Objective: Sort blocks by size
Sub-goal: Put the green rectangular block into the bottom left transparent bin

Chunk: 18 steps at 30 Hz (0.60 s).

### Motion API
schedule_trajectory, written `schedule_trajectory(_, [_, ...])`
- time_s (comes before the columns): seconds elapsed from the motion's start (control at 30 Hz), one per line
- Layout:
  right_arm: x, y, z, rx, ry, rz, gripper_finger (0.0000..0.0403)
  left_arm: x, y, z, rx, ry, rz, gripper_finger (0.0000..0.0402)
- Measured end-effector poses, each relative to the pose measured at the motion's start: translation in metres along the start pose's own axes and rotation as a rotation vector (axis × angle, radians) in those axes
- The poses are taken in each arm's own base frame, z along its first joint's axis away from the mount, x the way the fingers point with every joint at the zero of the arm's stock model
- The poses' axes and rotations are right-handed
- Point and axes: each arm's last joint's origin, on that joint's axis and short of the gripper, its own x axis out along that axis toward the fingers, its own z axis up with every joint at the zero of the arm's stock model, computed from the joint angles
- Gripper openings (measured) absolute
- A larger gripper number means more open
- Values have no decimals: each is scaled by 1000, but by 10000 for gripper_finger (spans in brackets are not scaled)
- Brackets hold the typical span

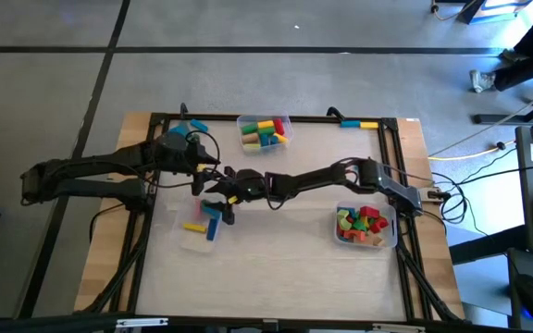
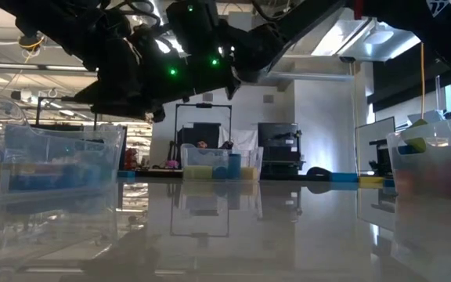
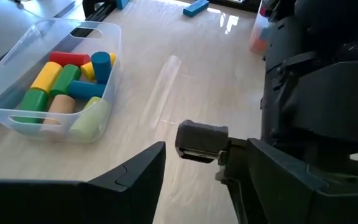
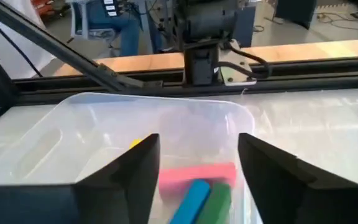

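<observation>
Spread above the bin (image 4: 166, 124), both of my right claw (image 4: 197, 171) fingers grip nothing.

From overhead, my right arm reaches across to the left bin, where pink, blue and green bars (image 1: 209, 225) lie. Right wrist view: a pink bar (image 4: 197, 172) lies crosswise, blue and green slanting beneath. Left wrist view: my left claw (image 3: 194, 177) is open near a bin of cylinders (image 3: 67, 78). No writing readable.
</observation>
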Motion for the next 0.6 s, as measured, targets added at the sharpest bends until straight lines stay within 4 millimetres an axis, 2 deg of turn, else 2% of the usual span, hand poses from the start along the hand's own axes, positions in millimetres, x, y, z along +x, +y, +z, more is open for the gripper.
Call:
schedule_trajectory(0.2, [-23, 4, 30, -46, 98, 6, 249, -1, 0, 1, -2, -7, -1, 218])
schedule_trajectory(0.33, [-51, 8, 59, -75, 193, -44, 250, 0, 0, -1, -10, 10, 0, 218])
schedule_trajectory(0.43, [-71, 10, 73, -102, 269, -81, 250, 0, 1, -1, -49, 7, 5, 218])
schedule_trajectory(0.6, [-94, 2, 96, -126, 264, -83, 246, -1, 6, -3, -111, 27, 61, 218])
